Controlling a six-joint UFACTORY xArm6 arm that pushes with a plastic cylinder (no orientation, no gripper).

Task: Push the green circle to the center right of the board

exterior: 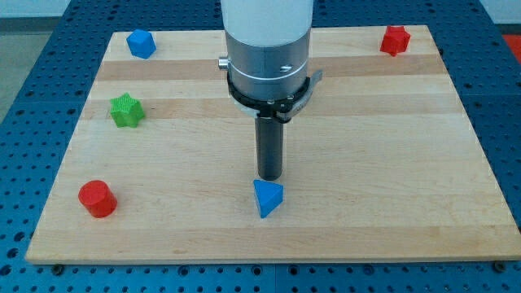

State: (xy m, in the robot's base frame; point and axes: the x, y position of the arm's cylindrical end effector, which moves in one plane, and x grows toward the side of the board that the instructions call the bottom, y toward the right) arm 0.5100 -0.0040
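**A:** Where's the green circle?

**B:** I can't pick one out. The only green piece is a green star (126, 111), far toward the view's left and above my tip (269, 177).

**A:** And the jaws?

**B:** There are none, just a bare rod. My tip sits right above the blue triangle (267, 198), seemingly touching. The red cylinder (97, 198) lies far left.

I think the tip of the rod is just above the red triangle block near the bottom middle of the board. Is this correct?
Not quite: the camera view shows that block is blue, not red. My tip is just above the blue triangle near the bottom middle of the board.
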